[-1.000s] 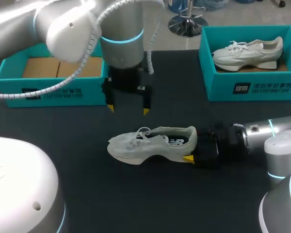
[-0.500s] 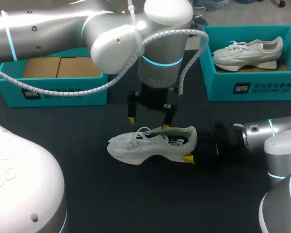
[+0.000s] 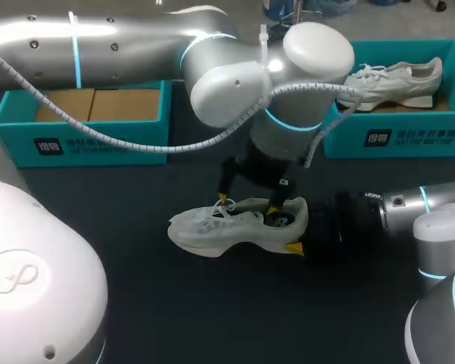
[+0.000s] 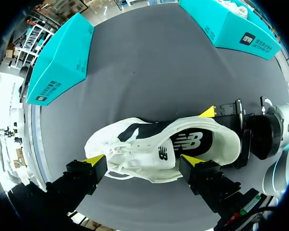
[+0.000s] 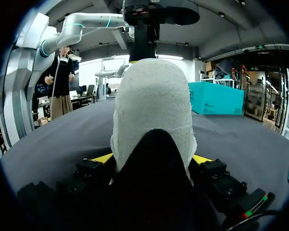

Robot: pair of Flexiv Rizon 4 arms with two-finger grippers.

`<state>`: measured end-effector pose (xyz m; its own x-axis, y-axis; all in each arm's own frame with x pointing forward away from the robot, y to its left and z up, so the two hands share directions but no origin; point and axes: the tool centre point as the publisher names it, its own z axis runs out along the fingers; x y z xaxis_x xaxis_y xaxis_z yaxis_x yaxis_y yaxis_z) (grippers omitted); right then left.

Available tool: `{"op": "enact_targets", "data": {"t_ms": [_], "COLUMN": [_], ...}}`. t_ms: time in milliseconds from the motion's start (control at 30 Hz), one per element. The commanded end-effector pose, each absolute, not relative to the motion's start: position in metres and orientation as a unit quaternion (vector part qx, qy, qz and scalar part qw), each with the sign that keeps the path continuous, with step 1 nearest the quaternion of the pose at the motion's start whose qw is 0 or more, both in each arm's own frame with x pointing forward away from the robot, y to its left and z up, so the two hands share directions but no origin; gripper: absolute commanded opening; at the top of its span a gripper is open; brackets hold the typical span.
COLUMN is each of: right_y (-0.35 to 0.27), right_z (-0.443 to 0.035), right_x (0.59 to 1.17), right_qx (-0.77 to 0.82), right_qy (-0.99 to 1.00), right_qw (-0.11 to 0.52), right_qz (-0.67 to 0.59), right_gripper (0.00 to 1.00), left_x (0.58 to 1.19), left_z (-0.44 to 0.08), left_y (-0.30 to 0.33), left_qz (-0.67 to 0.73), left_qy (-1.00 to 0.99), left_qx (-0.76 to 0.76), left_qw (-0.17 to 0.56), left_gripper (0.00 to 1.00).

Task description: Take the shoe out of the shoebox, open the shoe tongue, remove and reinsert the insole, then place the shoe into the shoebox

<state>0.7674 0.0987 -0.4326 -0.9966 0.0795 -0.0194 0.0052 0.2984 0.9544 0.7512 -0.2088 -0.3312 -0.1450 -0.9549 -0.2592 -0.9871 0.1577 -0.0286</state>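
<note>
The shoe (image 3: 239, 224) stands upright on its sole in the middle of the dark worktop (image 3: 174, 303), out of both boxes. Its toe points toward our left side and its heel toward our right arm. Our right end effector (image 5: 153, 159) lies low along the worktop and pinches the heel, with one yellow tip pressed against each side of it. Our left end effector (image 4: 143, 161) comes down from above with its fingers spread wide along the shoe's length. One tip is by the laces and the other by the collar opening. We cannot tell whether either tip touches the shoe.

The shoe is a pale, off-white trainer with a textured knit-like heel, white laces loosely tied, and a thick, wavy sole. Through the opening we see a dark insole with a light mark on it.

At the back of the worktop, well apart from the shoe, the teal left-hand shoebox (image 3: 83, 140) shows its brown cardboard floor. The teal right-hand shoebox (image 3: 394, 136) holds a second shoe (image 3: 387, 80), also white, lying with its toe toward the middle.
</note>
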Motion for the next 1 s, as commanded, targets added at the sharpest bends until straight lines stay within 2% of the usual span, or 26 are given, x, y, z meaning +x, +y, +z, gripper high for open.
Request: {"op": "enact_targets", "data": {"t_ms": [33,600,633,667,700,1000], "right_y": [0.102,0.102,0.102,0.102,0.102,0.102], "right_z": [-0.437,-0.437,-0.437,-0.437,-0.437,-0.437], "right_x": [0.768,0.768,0.768,0.768,0.768,0.768], "right_qx": [0.027,0.027,0.027,0.027,0.027,0.027], "right_qy": [0.806,0.806,0.806,0.806,0.806,0.806], "right_qw": [0.032,0.032,0.032,0.032,0.032,0.032], "right_qz": [0.591,0.591,0.591,0.591,0.591,0.591], "right_gripper": [0.00,0.00,0.00,0.00,0.00,0.00], "left_x": [0.751,0.755,0.754,0.754,0.754,0.745], "left_z": [-0.346,-0.368,-0.368,-0.366,-0.364,-0.350], "left_y": [-0.218,-0.205,-0.204,-0.203,-0.202,-0.195], "left_qz": [0.096,0.123,0.125,0.125,0.127,0.129], "left_qy": [0.747,0.725,0.722,0.721,0.726,0.732], "left_qx": [-0.644,-0.659,-0.662,-0.664,-0.658,-0.652], "left_qw": [0.135,0.154,0.157,0.155,0.152,0.152], "left_gripper": [1.00,1.00,0.94,0.11,0.00,0.00]}}
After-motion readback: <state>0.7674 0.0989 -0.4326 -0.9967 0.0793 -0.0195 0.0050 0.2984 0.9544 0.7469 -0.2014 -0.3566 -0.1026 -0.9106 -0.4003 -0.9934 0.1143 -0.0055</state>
